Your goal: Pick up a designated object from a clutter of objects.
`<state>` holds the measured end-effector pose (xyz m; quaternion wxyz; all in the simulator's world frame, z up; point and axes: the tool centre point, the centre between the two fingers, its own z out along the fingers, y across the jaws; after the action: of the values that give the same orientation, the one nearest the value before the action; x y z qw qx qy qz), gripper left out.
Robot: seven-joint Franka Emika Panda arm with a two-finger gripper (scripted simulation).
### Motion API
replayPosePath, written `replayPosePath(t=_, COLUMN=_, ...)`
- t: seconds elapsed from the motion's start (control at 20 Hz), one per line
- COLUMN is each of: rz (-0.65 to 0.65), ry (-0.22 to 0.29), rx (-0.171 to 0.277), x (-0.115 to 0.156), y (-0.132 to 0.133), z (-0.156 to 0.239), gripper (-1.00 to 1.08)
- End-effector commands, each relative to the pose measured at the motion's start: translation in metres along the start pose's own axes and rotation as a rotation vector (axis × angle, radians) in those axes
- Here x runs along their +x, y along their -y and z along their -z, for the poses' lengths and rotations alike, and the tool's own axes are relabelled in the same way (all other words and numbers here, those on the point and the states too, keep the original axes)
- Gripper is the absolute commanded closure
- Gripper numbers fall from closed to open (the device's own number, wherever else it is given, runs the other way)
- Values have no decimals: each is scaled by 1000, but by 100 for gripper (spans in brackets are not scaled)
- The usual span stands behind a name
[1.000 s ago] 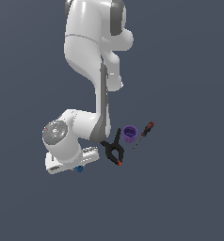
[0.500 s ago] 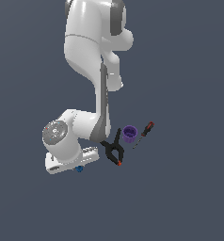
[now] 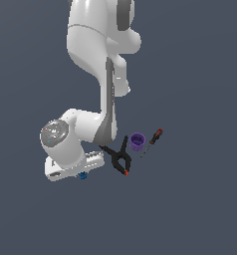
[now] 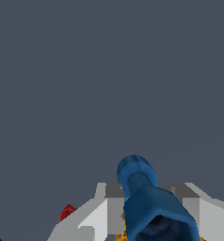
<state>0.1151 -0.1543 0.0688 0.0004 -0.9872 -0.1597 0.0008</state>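
The designated object, a tiny blue stubby piece (image 4: 144, 207) with a darker top, sits between my gripper's (image 4: 143, 189) two grey-white fingers (image 4: 104, 214), which press on both of its sides. In the exterior view the arm is folded low, with the gripper (image 3: 79, 171) at the surface. Only a bit of the blue piece (image 3: 82, 175) peeks out below the hand. A sliver of the orange-yellow block (image 4: 119, 235) shows right beside the blue piece in the wrist view. The arm hides the block in the exterior view.
A black spring clamp with orange tips (image 3: 119, 158) lies just to the exterior view's right of the hand. Beyond it are the purple cup (image 3: 137, 141) and the red-handled screwdriver (image 3: 154, 139). A small red bit (image 4: 67, 212) shows near one finger.
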Motion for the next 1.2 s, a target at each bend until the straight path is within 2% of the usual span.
replayPosePath(t=0.0, rz=0, ry=-1, rx=-1, x=-2, y=0, z=16, gripper=108)
replayPosePath(t=0.3, rz=0, ry=-1, rx=-1, x=-8, y=2, z=72, gripper=108)
replayPosePath(t=0.85, rz=0, ry=-1, rx=-1, x=-23, y=5, z=202, gripper=108)
replayPosePath(t=1.15, rz=0, ry=-1, rx=-1, x=-27, y=6, z=256, gripper=108)
